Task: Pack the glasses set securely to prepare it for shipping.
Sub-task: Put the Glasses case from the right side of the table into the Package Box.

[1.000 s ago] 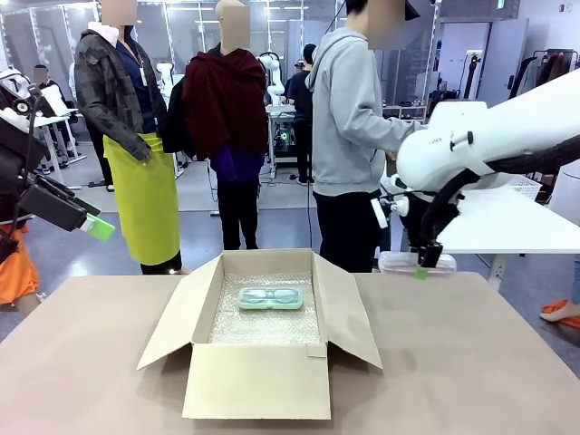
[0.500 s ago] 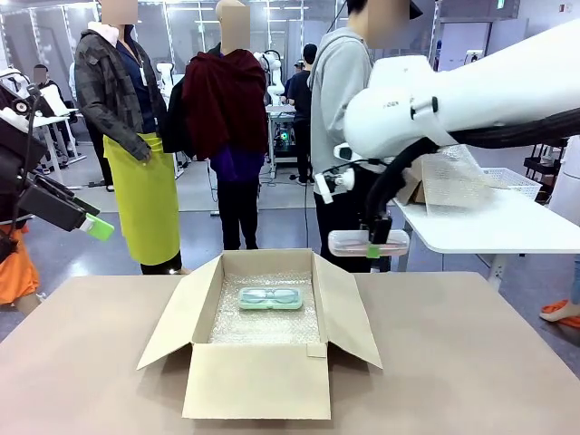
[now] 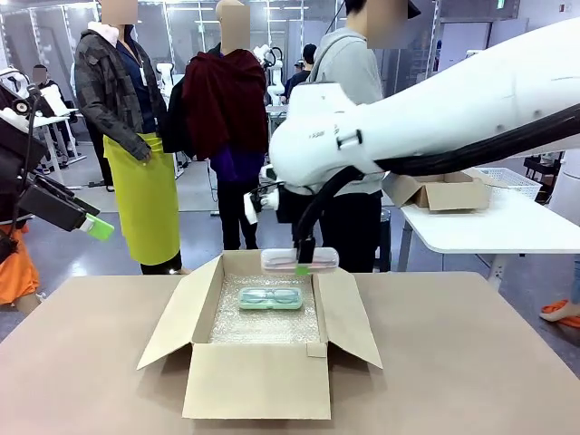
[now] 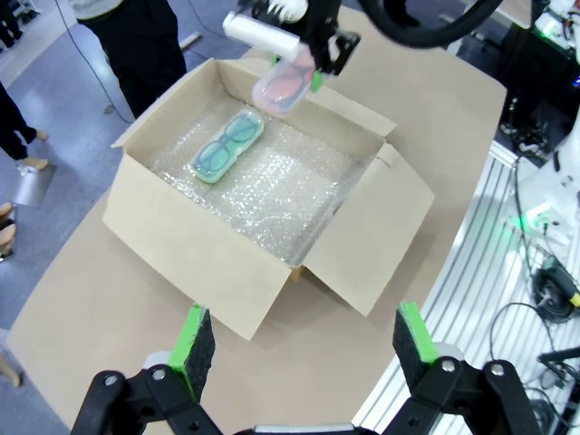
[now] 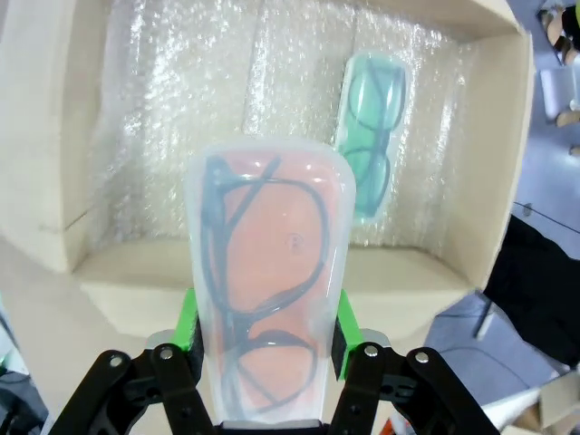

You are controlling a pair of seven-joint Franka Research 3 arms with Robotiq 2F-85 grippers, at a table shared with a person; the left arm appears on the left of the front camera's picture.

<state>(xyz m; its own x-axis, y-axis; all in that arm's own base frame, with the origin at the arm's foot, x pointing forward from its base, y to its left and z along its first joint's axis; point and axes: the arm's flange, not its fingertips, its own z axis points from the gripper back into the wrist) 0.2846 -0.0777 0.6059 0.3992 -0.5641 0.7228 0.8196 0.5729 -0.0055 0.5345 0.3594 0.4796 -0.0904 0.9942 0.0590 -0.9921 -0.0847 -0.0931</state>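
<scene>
The open cardboard box [image 3: 258,385] sits mid-tabletop [image 3: 471,362], toward the far edge. The mint green case [image 3: 270,298] lies on the bubble wrap [image 3: 263,326] inside. The right arm reaches across from the right edge, and its right end effector [image 3: 303,267] points down over the box's far wall, pinching the pinkish case [image 3: 322,260] level. High off the left edge, the left end effector [image 4: 304,333] hangs spread.

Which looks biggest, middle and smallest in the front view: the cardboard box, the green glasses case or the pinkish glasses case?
1. the cardboard box, easily biggest.
2-3. the pinkish glasses case and the green glasses case look about alike, so no ranking between them.
</scene>
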